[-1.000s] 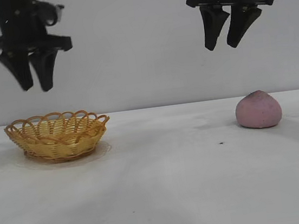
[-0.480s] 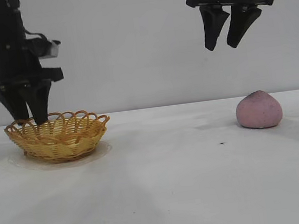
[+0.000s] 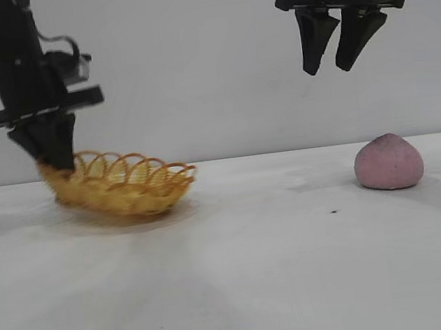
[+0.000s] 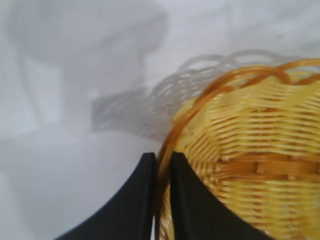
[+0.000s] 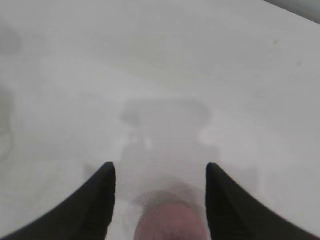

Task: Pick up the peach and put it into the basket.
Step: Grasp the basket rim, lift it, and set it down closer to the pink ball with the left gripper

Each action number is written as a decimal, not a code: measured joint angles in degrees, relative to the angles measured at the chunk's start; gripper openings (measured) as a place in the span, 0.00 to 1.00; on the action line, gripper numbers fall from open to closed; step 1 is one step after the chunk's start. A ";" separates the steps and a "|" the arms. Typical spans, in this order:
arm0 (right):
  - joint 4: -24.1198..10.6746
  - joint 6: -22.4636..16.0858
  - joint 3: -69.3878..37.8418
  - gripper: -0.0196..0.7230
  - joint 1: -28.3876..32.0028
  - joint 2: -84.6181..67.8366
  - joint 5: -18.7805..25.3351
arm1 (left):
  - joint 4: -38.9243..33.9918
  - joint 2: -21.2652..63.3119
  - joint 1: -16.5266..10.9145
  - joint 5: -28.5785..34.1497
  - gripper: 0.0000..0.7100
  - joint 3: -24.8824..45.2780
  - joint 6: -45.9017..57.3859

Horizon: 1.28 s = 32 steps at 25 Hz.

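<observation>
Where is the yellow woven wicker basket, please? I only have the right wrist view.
Observer: The yellow-orange woven wicker basket is at the exterior view's left, tilted, its left end raised off the white table.
Operator: Is anything holding it?
Observer: Yes, the left end effector is shut on its looped rim.
Operator: And on my side?
Observer: The right end effector hangs open, high above the dusty-pink rounded peach, which rests on the table.

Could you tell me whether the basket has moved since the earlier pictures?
Yes. The basket has shifted toward the peach and now tilts, its rim pinched in the left tool and lifted off the table.
</observation>
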<state>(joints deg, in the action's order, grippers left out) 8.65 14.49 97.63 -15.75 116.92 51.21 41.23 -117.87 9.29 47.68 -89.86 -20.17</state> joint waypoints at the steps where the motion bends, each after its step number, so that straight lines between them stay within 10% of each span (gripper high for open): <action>1: -0.10 0.00 0.00 0.48 0.00 0.00 0.02 | 3.04 1.60 0.36 -1.85 0.00 3.97 -1.67; 9: 0.45 -0.11 0.00 0.48 0.00 0.00 0.24 | 13.18 5.66 5.31 -13.87 0.00 22.30 -8.39; 30: 0.94 -1.29 0.00 0.48 0.00 0.00 1.61 | 12.65 0.84 6.17 -15.33 0.10 22.81 -8.33; 32: 1.14 -1.29 0.00 0.48 0.00 0.00 2.06 | 10.29 0.80 6.17 -15.33 0.25 22.81 -7.08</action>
<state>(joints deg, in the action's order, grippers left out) 9.79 13.20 97.63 -15.75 116.92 53.27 51.52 -117.08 15.46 32.36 -67.06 -27.26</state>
